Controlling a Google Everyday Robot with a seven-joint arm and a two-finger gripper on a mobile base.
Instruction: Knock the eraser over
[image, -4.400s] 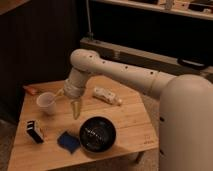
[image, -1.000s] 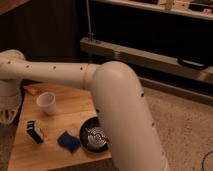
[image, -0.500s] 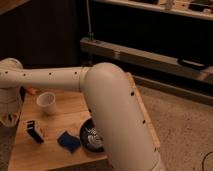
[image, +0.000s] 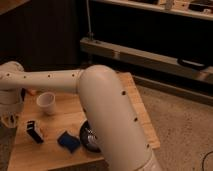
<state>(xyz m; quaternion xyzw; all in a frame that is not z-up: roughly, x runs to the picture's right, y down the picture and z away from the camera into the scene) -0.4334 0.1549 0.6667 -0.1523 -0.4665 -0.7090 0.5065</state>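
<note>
Gripper (image: 8, 120), whether apart or together impossible to tell, hangs at the tabletop's (image: 52, 127) left edge near the upright eraser (image: 34, 131); a wide sweep could topple the cup (image: 46, 102) instead.

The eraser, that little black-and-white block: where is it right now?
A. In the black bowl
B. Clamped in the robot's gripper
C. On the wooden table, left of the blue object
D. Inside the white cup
C. The eraser sits on the wooden table, in front of the white cup and left of the blue object; the gripper hangs at the table's left edge, to the eraser's left.
</note>
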